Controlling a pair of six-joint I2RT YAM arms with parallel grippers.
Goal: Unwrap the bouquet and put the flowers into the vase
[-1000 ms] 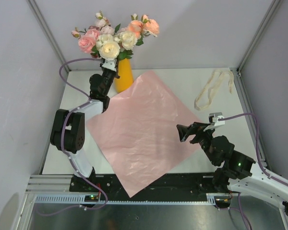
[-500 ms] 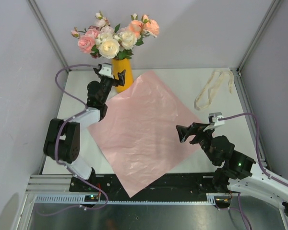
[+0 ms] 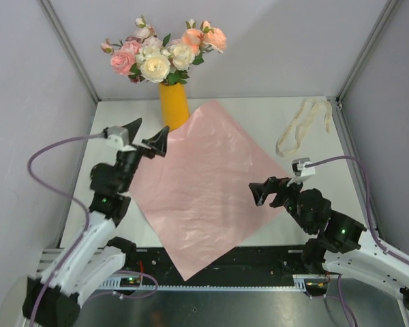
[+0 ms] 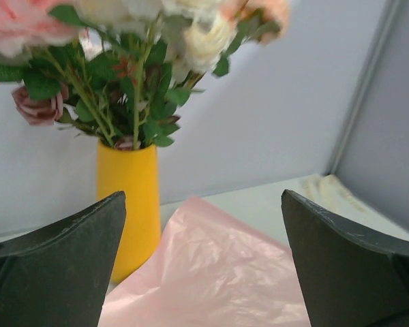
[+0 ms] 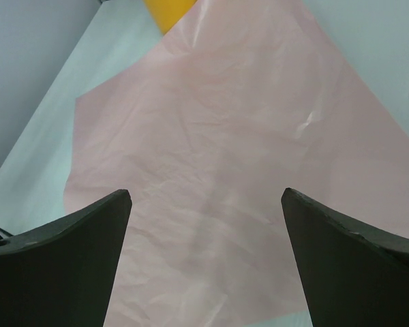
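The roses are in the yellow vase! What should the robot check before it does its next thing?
1. The flowers stand in the vase: ok.
2. The vase is upright: ok.
3. The left gripper is open, clear of the vase: ok.
4. The right gripper is open, empty, over the pink paper: ok.
5. The ribbon lies away from both arms: ok.
6. Whether the pink paper touches the vase: cannot tell.

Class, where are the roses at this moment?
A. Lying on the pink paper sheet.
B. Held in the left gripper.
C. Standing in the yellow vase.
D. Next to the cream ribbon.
C: the flowers stand upright with their green stems down in the mouth of the vase.
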